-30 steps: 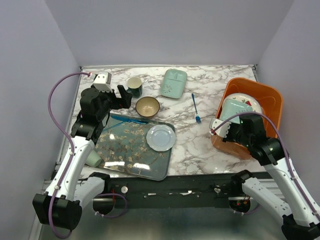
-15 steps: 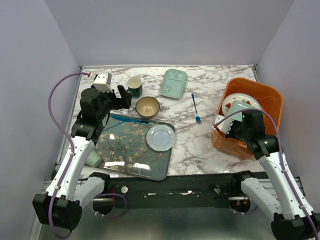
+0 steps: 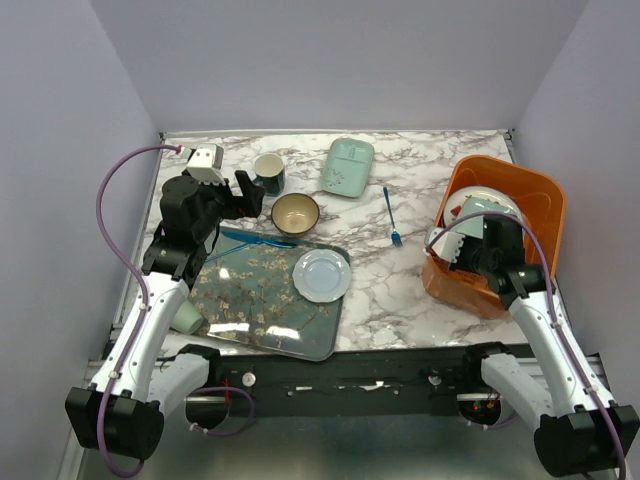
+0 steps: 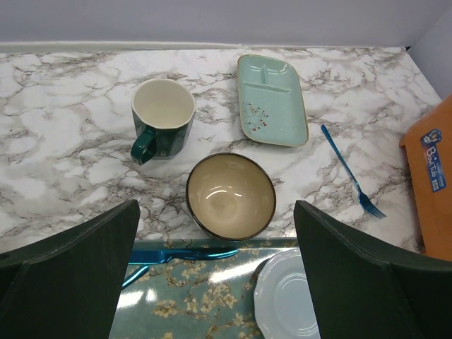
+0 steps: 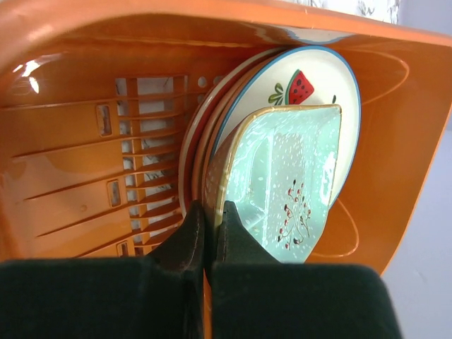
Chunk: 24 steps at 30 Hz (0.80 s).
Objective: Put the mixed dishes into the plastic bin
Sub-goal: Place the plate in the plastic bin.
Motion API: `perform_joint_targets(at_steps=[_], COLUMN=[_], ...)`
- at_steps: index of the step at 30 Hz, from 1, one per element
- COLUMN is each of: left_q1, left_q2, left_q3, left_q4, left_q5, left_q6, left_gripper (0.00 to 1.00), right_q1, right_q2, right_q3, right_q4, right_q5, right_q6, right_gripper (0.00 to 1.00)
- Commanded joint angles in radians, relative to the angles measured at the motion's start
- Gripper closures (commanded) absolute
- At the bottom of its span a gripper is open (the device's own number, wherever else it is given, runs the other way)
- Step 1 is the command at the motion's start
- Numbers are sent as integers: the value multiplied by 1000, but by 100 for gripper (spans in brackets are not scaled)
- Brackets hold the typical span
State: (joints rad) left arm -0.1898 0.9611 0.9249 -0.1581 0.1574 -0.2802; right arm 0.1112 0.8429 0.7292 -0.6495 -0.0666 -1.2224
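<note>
From above: marble bench, pale walls; the right arm hides much of the orange bin.
Left wrist: left jaws spread wide over a bowl; tray cut off.
Right wrist: right jaws pinch a mint dish inside the bin, plates mostly hidden behind.

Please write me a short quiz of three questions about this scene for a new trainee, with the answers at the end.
1. True or false: the left gripper hangs open above the brown bowl.
2. What does the right gripper pinch inside the orange bin? A. a sponge B. the mint rectangular dish C. a bottle
3. Fill in: the pale blue plate lies on the floral ____.
Key: 1 true; 2 B; 3 tray.
</note>
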Motion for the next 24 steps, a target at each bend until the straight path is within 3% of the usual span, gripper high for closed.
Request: perform_joint_targets(at_steps=[1, 13, 24], left_q1=[0, -2, 0], left_q2=[-10, -10, 2], left_q3=[-9, -9, -8], left_q4=[29, 31, 29], left_q5=[-1, 2, 4], left_q6=[12, 12, 10], left_gripper=[1, 1, 1], right_q1=[-30, -132, -186], right_q2=[5, 90, 145], right_q3=[12, -30, -103], right_q4=[175, 228, 263], right_q5=[-27, -114, -171], right_q6=[-72, -72, -80], right_gripper=[99, 88, 63])
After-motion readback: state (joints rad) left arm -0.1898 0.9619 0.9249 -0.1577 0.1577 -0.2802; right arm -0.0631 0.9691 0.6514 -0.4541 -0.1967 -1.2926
